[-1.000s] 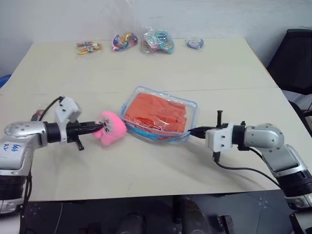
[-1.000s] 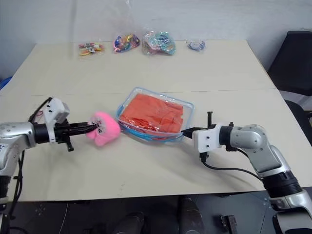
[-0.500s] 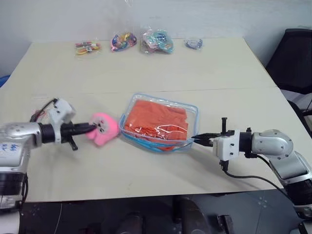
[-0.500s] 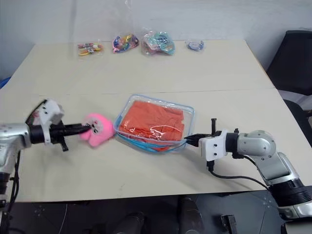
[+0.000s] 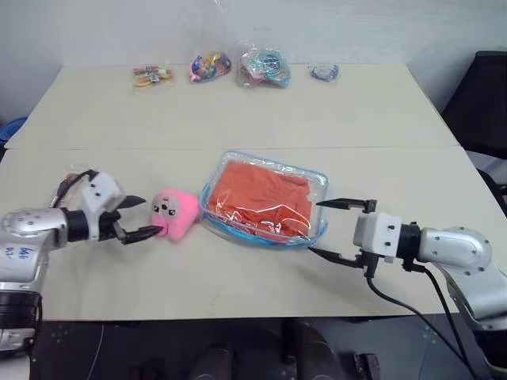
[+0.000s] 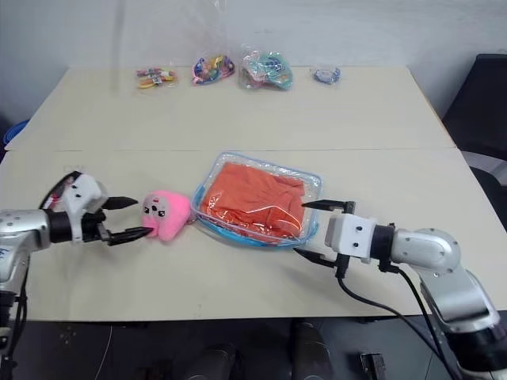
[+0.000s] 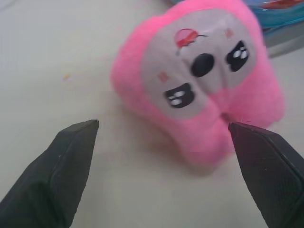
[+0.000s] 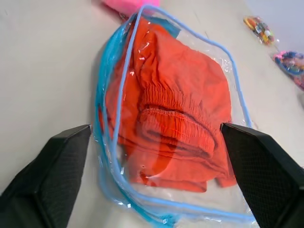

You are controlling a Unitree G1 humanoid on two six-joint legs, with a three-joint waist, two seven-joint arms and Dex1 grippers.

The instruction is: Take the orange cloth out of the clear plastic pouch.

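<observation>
From the head camera, we see the clear plastic pouch [image 5: 265,202] at table centre, the orange cloth [image 5: 269,196] still inside. Our left gripper [image 5: 141,218], at nine o'clock of it, has let go of the pink plush charm [image 5: 176,214]; our right gripper [image 5: 342,229], at three o'clock, has released the pouch's edge. Both now gape wide. In the left wrist camera, the charm lies free between spread fingers. In the right wrist camera, the pouch's clear panel faces us.
</observation>
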